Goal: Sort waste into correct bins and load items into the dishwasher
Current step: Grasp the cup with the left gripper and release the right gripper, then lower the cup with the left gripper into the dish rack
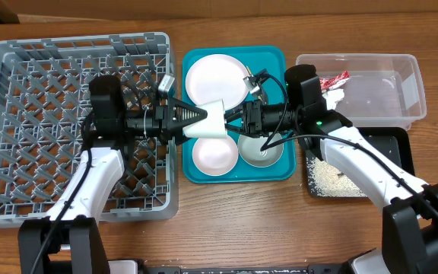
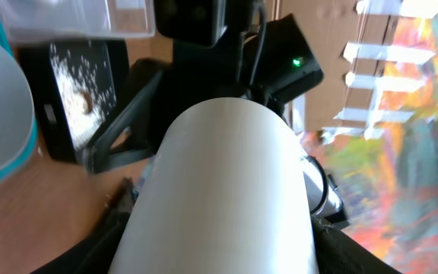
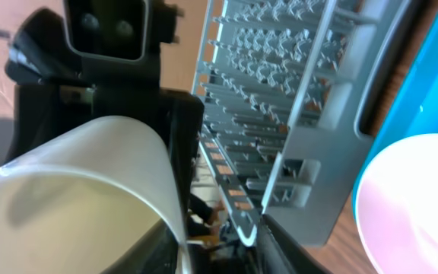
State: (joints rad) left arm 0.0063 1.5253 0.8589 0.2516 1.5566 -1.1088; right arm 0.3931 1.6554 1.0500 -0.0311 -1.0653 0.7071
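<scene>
Left gripper [image 1: 202, 116] clamped on small cup [image 1: 213, 122], held sideways above teal tray [image 1: 276, 57]. Right gripper [image 1: 234, 118] meets cup's open rim from the opposite side (fingers hidden; cannot tell whether pinching or spread). Large plate [image 1: 215, 76] and two bowls [image 1: 215, 154] sit on the tray below. Dish rack [image 1: 21, 76] at left. Snack wrapper [image 1: 333, 80] in clear tub [image 1: 386, 91]; rice grains [image 1: 329, 179] on black tray [image 1: 398, 148].

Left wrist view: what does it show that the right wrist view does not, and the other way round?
Only the left wrist view shows the black tray with rice grains on it, and the clear tub. Only the right wrist view shows the grey dish rack. Both show the white cup very close, and both catch part of the teal tray and a white dish.
</scene>
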